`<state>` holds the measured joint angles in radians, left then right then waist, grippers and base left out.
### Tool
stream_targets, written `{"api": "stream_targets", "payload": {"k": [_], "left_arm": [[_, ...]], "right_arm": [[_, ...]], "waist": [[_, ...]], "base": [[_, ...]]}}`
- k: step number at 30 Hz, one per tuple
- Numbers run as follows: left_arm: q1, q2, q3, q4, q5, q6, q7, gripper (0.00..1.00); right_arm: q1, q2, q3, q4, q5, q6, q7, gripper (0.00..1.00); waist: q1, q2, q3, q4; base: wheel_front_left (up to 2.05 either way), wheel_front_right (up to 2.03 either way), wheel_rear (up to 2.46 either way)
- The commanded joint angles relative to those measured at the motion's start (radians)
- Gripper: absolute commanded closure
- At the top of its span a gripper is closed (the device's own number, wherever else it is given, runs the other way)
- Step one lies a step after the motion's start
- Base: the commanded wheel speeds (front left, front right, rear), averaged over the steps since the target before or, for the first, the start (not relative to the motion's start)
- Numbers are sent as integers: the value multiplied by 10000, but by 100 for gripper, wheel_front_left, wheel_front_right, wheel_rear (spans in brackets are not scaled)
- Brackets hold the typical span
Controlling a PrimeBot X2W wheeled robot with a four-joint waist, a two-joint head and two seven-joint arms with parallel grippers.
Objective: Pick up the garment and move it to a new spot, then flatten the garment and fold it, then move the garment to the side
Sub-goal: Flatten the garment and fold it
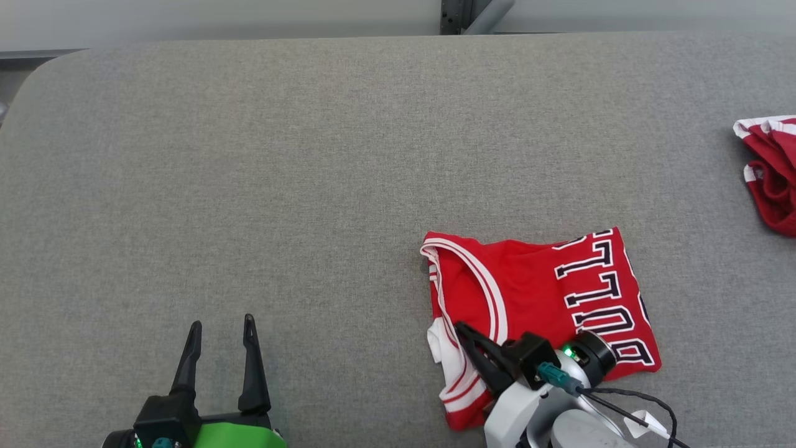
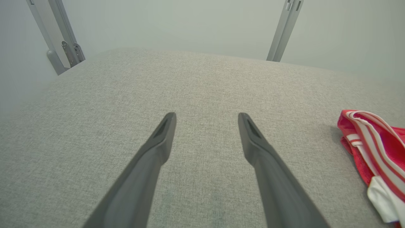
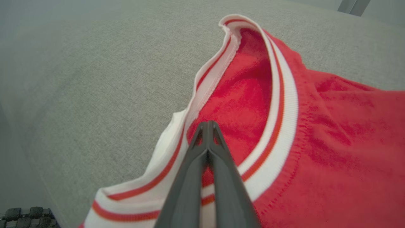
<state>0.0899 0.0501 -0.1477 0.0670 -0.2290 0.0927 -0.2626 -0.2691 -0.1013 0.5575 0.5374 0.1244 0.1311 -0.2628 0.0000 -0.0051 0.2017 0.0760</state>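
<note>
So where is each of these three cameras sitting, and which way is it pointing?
Head view: on the robot's head, looking down onto the grey table; shows the open left gripper, the closed right gripper and the folded red jersey.
Left wrist view: on the left wrist, looking along its two spread fingers across the table toward the back wall.
Right wrist view: on the right wrist, looking along its closed fingers at the jersey's collar.
Shared: all three catch the jersey.
</note>
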Motion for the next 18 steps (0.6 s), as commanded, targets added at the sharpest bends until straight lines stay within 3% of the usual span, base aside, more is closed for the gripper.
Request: {"api": "stream_targets", "payload": {"k": [1, 12, 18], "left_arm": [[8, 15, -2, 11, 8, 12, -24, 0], [137, 15, -98, 95, -26, 27, -24, 0], [355, 15, 70, -5, -47, 103, -24, 0]], "right_arm": [[-155, 102, 128, 32, 80, -11, -23, 100], [-541, 391, 1331, 421, 285, -11, -23, 100], [-538, 450, 1236, -520, 513, -11, -23, 100]], "waist": [[0, 51, -30, 92], [0, 51, -210, 270], [0, 51, -468, 124]], "base": [[0, 0, 0], [0, 0, 0], [0, 0, 0]]}}
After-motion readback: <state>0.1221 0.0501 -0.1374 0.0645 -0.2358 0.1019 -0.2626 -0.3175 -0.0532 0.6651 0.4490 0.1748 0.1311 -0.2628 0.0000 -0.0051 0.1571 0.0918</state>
